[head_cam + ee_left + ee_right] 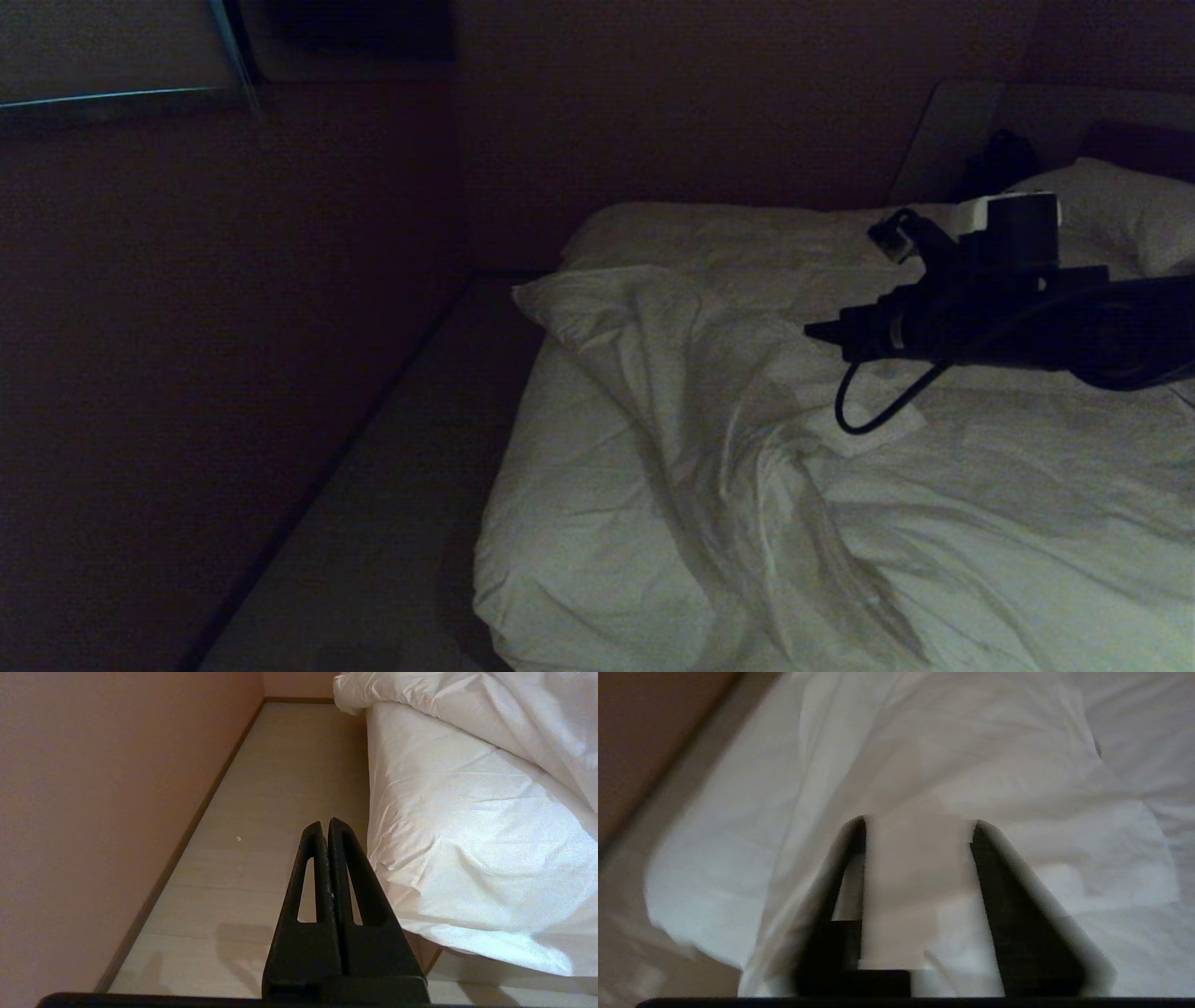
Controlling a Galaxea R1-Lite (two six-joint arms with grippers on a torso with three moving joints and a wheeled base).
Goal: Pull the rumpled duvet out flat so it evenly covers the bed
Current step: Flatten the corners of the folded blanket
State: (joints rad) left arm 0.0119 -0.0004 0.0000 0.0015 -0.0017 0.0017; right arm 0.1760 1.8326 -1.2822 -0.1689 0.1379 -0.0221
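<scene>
We find the right gripper (920, 826) parted above the rumpled duvet (971, 756), apparently not gripping it. The left gripper (325, 828), closed together, hangs beside the bed (467, 858).

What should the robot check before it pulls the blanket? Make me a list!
1. Duvet flat on the bed: not ok, bunched in a ridge, sheet bare at the side.
2. Right tool over the duvet: ok.
3. Right tool gripping cloth: cannot tell; fingers apart, nothing clearly pinched.
4. Left tool out of the way: ok, shut, beside the bed above the floor.
5. Dangling cable clear of the duvet: cannot tell.
</scene>
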